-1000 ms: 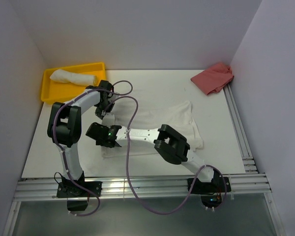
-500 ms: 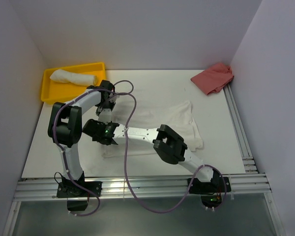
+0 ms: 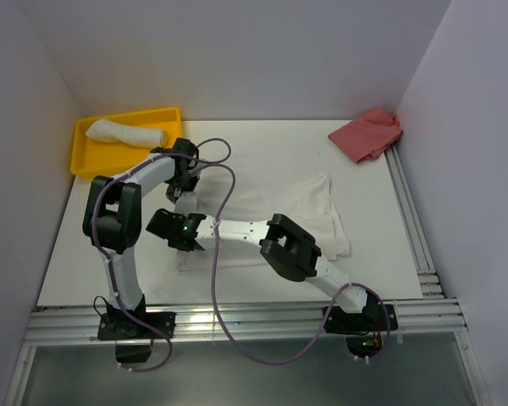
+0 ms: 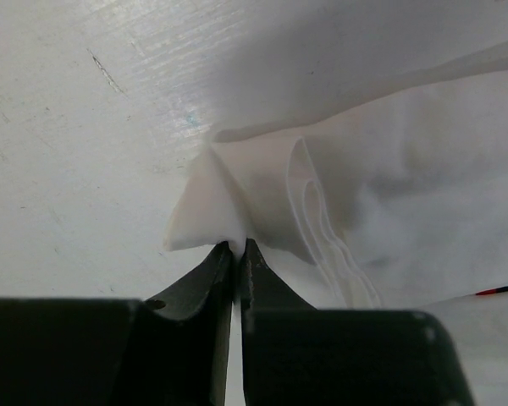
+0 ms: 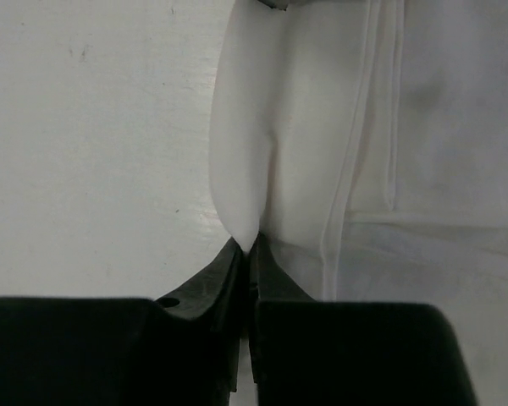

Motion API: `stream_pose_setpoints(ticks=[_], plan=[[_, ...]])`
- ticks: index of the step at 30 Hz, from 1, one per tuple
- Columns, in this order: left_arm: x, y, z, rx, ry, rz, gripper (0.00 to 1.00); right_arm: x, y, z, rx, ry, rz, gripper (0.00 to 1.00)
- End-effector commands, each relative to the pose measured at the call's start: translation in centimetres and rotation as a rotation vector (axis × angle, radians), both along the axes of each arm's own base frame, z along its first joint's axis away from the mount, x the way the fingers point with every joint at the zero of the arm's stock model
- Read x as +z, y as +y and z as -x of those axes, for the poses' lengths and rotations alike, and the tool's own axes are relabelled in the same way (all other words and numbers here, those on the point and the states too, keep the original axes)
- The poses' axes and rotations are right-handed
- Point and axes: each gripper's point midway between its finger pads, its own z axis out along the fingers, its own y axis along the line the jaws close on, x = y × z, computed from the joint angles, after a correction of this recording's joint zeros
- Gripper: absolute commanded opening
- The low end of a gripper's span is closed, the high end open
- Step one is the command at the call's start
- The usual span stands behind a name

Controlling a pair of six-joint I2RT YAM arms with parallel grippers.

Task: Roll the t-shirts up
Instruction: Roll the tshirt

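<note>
Left gripper (image 4: 235, 247) pinching t-shirt (image 4: 406, 169) corner, right gripper (image 5: 248, 247) apparently pinching its edge

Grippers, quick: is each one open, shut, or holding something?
The left gripper: shut, pinching a folded corner of the white t-shirt.
The right gripper: shut, pinching a raised fold at the t-shirt's edge.

No legible text or markings.
</note>
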Motion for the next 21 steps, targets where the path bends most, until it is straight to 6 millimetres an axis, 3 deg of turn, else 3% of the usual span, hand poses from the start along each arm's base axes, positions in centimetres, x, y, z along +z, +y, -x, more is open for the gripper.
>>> stream_pose_setpoints(ticks=[1,2,3,9,13,21], plan=[[1.3,-1.1,-1.2,-0.024,-0.046,0.036,0.12,0.5,-0.3,-0.2,-0.004,0.036,-0.080,0.04],[1.6,-1.1,-1.4,-0.027,-0.053,0.037,0.15,-0.4,-0.5,-0.1,-0.005,0.043,-0.105,0.03],[1.9,-1.3,-1.3,-0.037,-0.050,0.049,0.18,0.6,-0.4,-0.1,0.002,0.056,-0.150,0.02],[4.4,-2.4,-2.1,-0.076,-0.069,0.137,0.50,0.9,-0.9,-0.6,0.005,0.109,-0.348,0.00],[6.4,-2.9,-2.4,-0.094,-0.088,0.197,0.58,1.3,-1.2,-0.6,0.007,0.142,-0.460,0.00],[9.9,-1.3,-2.4,-0.080,-0.110,0.332,0.58,1.8,-2.3,-0.4,-0.012,0.207,-0.698,0.00]])
